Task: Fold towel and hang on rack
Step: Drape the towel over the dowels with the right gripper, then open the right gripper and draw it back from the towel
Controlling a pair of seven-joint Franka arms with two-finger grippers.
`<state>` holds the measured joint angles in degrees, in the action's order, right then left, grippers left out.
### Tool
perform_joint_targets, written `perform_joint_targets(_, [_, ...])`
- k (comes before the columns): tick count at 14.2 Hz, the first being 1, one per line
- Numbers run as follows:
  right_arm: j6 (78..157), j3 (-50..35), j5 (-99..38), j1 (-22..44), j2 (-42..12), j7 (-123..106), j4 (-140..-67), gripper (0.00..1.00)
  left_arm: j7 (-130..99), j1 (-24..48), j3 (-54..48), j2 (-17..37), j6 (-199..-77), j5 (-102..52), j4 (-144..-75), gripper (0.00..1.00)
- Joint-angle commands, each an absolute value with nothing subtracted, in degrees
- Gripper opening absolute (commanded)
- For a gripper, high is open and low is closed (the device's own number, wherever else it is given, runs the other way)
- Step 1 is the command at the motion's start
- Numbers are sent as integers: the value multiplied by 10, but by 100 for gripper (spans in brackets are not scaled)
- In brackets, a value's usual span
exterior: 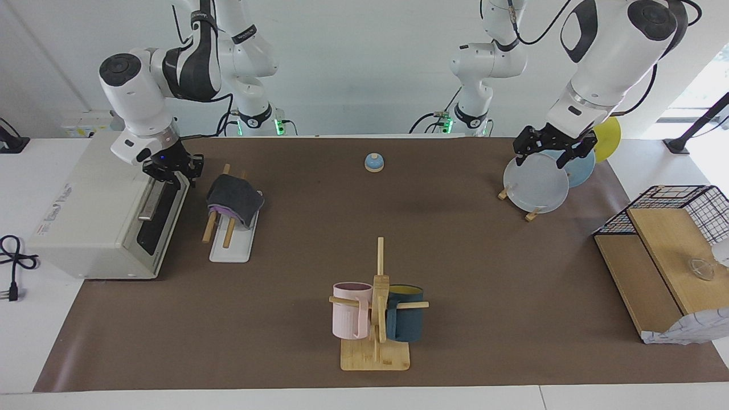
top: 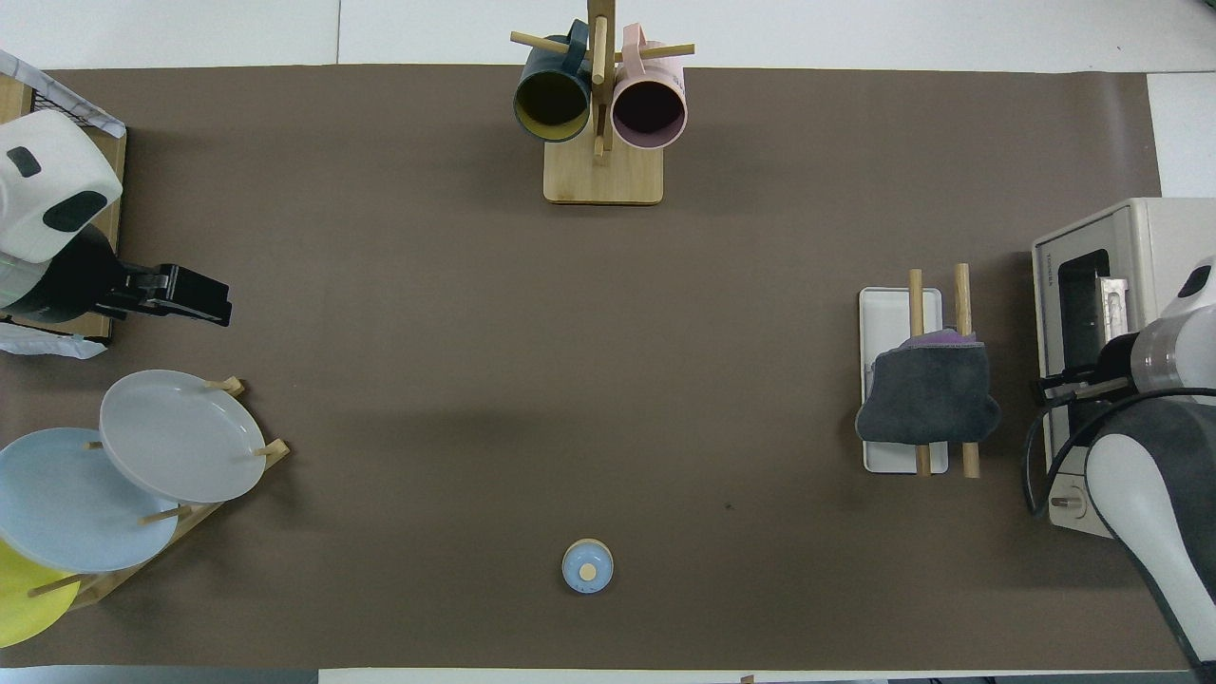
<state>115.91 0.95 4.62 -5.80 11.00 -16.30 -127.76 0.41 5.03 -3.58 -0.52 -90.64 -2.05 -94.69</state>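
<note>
The towel [exterior: 233, 199] hangs folded over the two wooden rods of the rack [exterior: 230, 250], dark grey face outward, with a strip of purple showing at its edge; it touches neither arm. The rack stands on the counter [exterior: 490, 273] toward the right arm's end, just beside a white toaster oven [exterior: 91, 210].

The right tool [exterior: 172, 173] hangs over the oven's front edge, beside the towel and apart from it, holding nothing; whether its fingers stand apart or together I cannot tell. The left tool [exterior: 548, 151] waits over a wooden plate stand [exterior: 531, 215] at the left arm's end, its fingers spread wide and empty.

That stand holds three plates on edge: a pale grey plate [exterior: 536, 185], a light blue plate [exterior: 581, 168] and a yellow plate [exterior: 608, 132].

A bamboo mug stand [exterior: 376, 353], farther from the robots than the rack, carries two mugs on its pegs: a pink mug [exterior: 348, 318] and a dark blue mug [exterior: 405, 320] with a yellow inside. Seen from overhead, both mugs look empty.

A wire basket [exterior: 689, 199] sits at the counter's edge at the left arm's end, with a wooden board [exterior: 666, 250] leaning in it. A small blue bell [exterior: 374, 162] stands near the robots, between the two arms.
</note>
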Motion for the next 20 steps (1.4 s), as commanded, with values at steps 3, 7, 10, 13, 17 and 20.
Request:
perform_joint_targets(3, [1124, 2, 45, -60, 117, -153, -1231, 100, 5, 56, -29, -14, -904, -27, -952, 100])
perform_joint_targets(7, [1057, 0, 46, -61, 97, -153, -1166, 100, 5, 52, -28, -14, -904, -27, -952, 100])
perform_joint_targets(10, [997, 0, 46, -60, 91, -152, -1130, 100, 5, 51, -28, -14, -904, -27, -952, 100])
perform_joint_targets(13, [935, -1, 45, -60, 84, -138, -1091, 100, 5, 51, -28, -14, -904, -27, -952, 100])
perform_joint_targets(17, [876, -11, 45, -51, 74, -55, -1049, 100, 5, 51, -28, -14, -903, -27, -952, 100])
perform_joint_targets(20, [860, -20, 36, -51, 55, -28, -1012, 100, 5, 51, -28, -14, -904, -27, -952, 100])
